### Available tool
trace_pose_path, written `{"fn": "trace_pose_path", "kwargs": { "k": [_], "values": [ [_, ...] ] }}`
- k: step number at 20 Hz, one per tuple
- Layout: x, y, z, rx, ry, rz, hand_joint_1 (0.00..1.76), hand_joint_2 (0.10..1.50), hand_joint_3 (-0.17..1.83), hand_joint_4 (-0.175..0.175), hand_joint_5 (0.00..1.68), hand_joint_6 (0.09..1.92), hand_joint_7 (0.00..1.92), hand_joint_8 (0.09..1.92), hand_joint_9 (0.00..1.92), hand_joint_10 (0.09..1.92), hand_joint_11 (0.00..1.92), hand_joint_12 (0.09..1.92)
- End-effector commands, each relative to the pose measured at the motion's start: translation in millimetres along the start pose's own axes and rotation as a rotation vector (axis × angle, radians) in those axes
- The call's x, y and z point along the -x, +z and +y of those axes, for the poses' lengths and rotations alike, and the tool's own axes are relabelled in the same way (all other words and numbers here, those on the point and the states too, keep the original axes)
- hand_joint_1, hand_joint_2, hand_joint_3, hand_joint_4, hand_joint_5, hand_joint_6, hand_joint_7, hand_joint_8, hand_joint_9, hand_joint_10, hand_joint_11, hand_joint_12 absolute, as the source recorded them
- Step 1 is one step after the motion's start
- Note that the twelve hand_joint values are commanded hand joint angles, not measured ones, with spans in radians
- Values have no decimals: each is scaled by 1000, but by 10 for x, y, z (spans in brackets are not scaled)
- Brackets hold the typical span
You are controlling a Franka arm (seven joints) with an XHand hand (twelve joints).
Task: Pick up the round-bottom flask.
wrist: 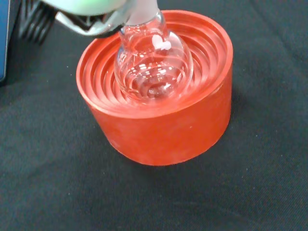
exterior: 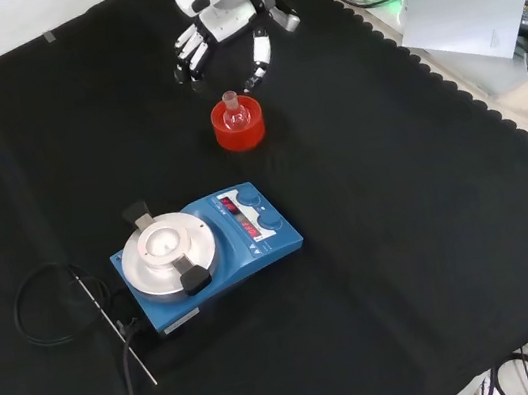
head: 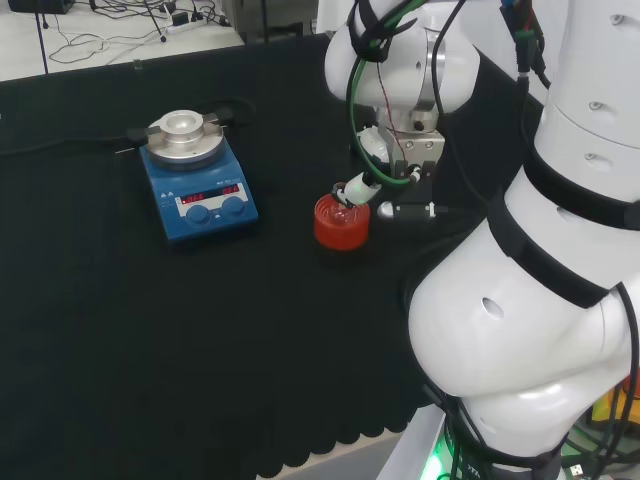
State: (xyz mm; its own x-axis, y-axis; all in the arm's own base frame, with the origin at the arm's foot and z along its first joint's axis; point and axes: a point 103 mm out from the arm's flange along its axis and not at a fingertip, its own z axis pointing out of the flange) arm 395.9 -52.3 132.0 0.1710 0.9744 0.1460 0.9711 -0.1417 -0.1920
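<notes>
Front view shows the flask (exterior: 235,113), clear glass with a round belly and short neck, sitting upright in a red ribbed stand (exterior: 238,127) on the black-clothed bench (exterior: 432,230), toward the far edge and a little left of its middle. The hand (exterior: 217,38) hangs just beyond the stand, nearer that far edge, with its fingers (exterior: 189,50) spread and pointing down, holding nothing; one fingertip reaches close to the flask's neck, though contact cannot be made out. Nearer the front edge, well apart from the stand, a blue hotplate (exterior: 208,257) with a round silver top lies on the cloth, its cable (exterior: 39,306) looping toward the left edge. Wrist view has the flask's belly nested in the stand's ribbed hollow, looking empty, with a blurred pale part of the hand near the neck.
</notes>
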Motion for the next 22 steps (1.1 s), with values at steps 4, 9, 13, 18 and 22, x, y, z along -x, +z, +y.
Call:
{"fn": "trace_pose_path", "kwargs": {
  "k": [4, 9, 13, 18, 22],
  "values": [
    [-24, 139, 60, 4, -18, 0, 890, 573, 662, -73, 431, 737, 140, 699, 379, 724, 142, 1417],
    [-24, 213, 111, 5, -22, 10, 902, 571, 658, -73, 452, 744, 168, 710, 399, 729, 164, 1419],
    [-13, 242, 143, 19, -29, 13, 904, 572, 656, -74, 457, 745, 173, 711, 403, 726, 173, 1411],
    [-5, 230, 168, 54, -37, 14, 905, 573, 654, -75, 467, 748, 176, 710, 406, 722, 176, 1406],
    [-6, 242, 174, 61, -42, 11, 919, 582, 655, -80, 612, 805, 215, 723, 438, 727, 181, 1406]
  ]
}}
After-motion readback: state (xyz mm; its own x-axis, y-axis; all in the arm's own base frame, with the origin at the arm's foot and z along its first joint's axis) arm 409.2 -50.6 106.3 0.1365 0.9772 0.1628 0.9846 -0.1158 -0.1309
